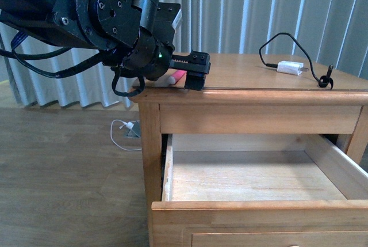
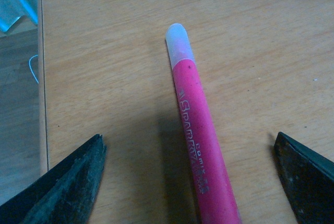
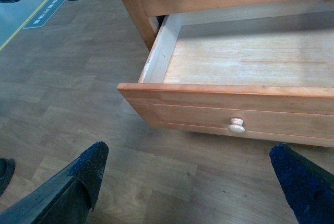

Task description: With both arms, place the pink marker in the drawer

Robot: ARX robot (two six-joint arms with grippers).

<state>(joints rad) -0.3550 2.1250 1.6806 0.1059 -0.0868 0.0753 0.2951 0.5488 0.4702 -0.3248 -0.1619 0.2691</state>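
The pink marker (image 2: pixel 201 145) with its whitish cap lies flat on the nightstand top, between the two open fingers of my left gripper (image 2: pixel 190 169); neither finger touches it. In the front view the left gripper (image 1: pixel 195 74) hangs over the top's left front corner and only a bit of the marker (image 1: pixel 177 77) shows beneath it. The drawer (image 1: pixel 253 204) is pulled out, its inside bare. In the right wrist view the drawer (image 3: pixel 172 104) and its round knob (image 3: pixel 236 125) lie ahead of my open, empty right gripper (image 3: pixel 190 174), which hangs over the floor.
A white charger plug (image 1: pixel 290 67) with a black cable (image 1: pixel 299 45) lies on the nightstand top (image 1: pixel 259 77) at the right. A white cable (image 1: pixel 123 132) lies on the wood floor left of the nightstand. Grey curtains hang behind.
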